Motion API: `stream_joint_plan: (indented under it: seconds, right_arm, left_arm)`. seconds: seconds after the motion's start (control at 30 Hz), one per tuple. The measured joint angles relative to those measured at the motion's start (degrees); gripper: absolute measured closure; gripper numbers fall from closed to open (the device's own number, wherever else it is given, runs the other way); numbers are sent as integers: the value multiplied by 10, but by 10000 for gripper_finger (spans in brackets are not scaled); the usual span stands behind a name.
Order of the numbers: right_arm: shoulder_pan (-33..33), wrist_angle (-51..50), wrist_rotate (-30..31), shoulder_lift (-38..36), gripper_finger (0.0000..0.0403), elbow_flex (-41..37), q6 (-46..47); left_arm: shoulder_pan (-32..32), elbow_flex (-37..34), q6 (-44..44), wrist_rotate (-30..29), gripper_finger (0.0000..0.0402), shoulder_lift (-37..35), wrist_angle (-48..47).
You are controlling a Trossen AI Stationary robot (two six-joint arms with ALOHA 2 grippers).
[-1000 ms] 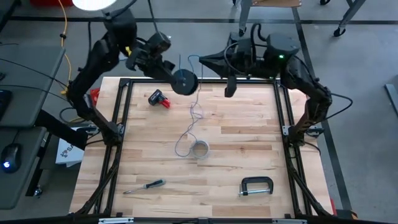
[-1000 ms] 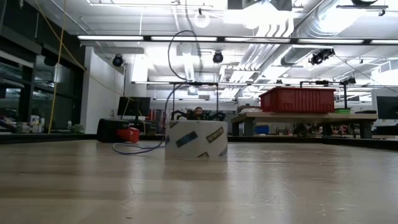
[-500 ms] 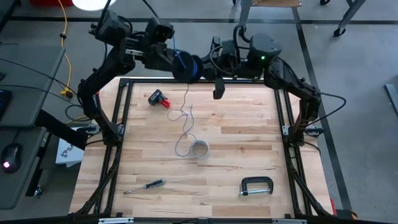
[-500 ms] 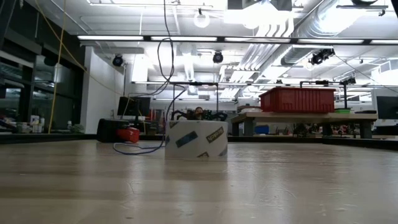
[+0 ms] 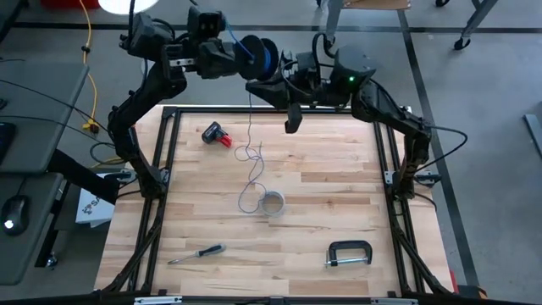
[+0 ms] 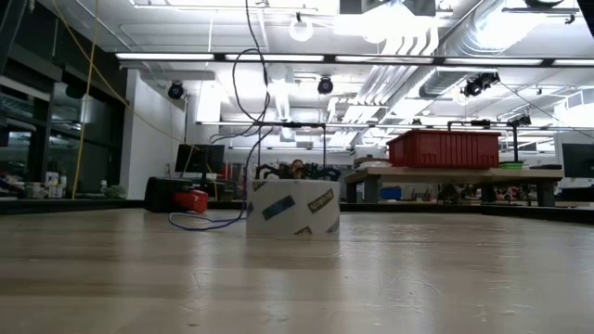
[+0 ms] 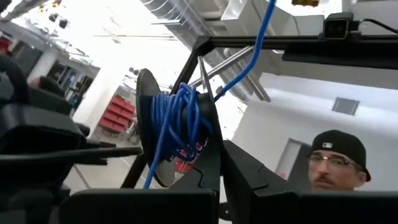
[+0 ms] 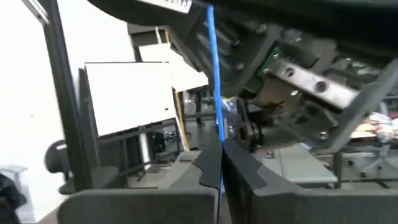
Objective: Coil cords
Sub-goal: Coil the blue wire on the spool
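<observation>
- A tape roll [image 5: 272, 203] is set mid-counter [image 5: 339, 212], with cords [image 5: 251, 174] trailing behind it.
- A screwdriver [image 5: 196, 253] and a clamp [image 5: 349, 253] are placed along the front.

Grey floor [image 5: 491, 76], exposed ceiling ducts [image 6: 464, 42], red bin [image 6: 444, 148]

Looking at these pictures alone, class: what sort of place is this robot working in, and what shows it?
Probably a robotics lab or workshop. The wooden table carries shop tools, a screwdriver and a clamp; behind it the low view shows bare ceiling ducts and a workbench holding a red bin.
</observation>
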Motion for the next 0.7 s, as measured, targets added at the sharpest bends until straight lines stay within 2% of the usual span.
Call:
stream_joint_plan:
  seconds: [0.17, 0.33, 0.53, 0.6, 0.7]
  right_arm:
    - [8, 2, -4, 6, 403, -1, 7]
    - [11, 8, -5, 8, 402, -2, 12]
    - [11, 7, 5, 10, 402, -4, 16]
    - [11, -5, -7, 9, 393, -4, 21]
    - [12, -27, -2, 9, 359, -4, 30]
  left_arm:
    - [15, 0, 40, -2, 401, 0, 10]
    - [36, 0, 112, -32, 401, -5, 33]
    - [63, 1, 116, -36, 401, -7, 35]
    - [69, 1, 116, -36, 401, -6, 34]
    - [81, 1, 116, -38, 401, -6, 49]
